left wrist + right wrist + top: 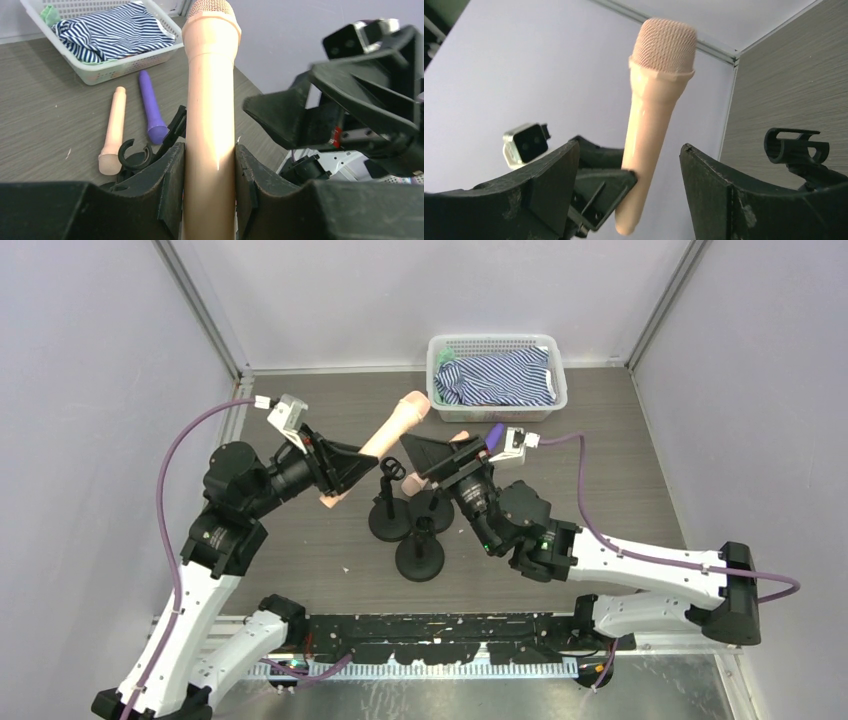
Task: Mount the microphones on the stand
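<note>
The peach microphone (210,100) is held off the tabletop (330,550), head raised. The left gripper (210,170) has its fingers closed tight on the handle, probably to present it to a stand clip (794,147). The right gripper (628,150) has its fingers spread wide and empty, framing the handle, possibly to steady it. The purple microphone (151,107) and second peach microphone (114,127) lie near the basket (497,338). The handle's lower end is cut off in the left wrist view, and the arms partly hide the stands from overhead.

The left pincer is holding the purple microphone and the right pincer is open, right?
No. The left wrist view shows the left pincer holding a peach-pink microphone; the purple one lies on the table. The right pincer is indeed open.
</note>
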### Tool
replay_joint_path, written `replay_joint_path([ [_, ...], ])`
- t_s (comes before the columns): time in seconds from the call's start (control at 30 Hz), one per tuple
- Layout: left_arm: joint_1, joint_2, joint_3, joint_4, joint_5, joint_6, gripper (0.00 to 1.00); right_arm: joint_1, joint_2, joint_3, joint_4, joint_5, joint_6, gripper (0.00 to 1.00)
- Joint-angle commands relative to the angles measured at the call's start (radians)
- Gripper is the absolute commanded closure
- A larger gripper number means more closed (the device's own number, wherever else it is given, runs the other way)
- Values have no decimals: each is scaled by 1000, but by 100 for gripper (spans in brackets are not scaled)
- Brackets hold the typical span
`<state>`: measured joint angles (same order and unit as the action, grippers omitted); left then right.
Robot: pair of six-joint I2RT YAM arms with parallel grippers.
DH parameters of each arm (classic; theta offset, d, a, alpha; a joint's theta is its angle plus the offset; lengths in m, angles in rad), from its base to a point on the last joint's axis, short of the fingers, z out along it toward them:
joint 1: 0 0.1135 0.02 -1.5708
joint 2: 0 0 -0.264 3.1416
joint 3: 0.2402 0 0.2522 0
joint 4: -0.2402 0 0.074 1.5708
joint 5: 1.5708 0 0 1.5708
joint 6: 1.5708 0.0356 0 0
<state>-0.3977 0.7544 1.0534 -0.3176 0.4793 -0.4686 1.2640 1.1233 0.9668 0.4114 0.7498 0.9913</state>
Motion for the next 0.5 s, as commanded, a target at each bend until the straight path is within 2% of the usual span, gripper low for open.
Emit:
replay_joint_path([
  [0.0,-1,-25,-2,107,62,-15,100,-68,44,50,41,24,217,22],
  [0.13,-1,-32,-19,118,86,-23,100,-107,120,104,-2,-33,238,22],
  [0.3,-1,-28,-24,111,94,-22,100,-134,195,133,49,-108,251,23],
  [0.47,-1,-29,-25,94,73,-12,100,-138,224,140,74,-157,235,30],
])
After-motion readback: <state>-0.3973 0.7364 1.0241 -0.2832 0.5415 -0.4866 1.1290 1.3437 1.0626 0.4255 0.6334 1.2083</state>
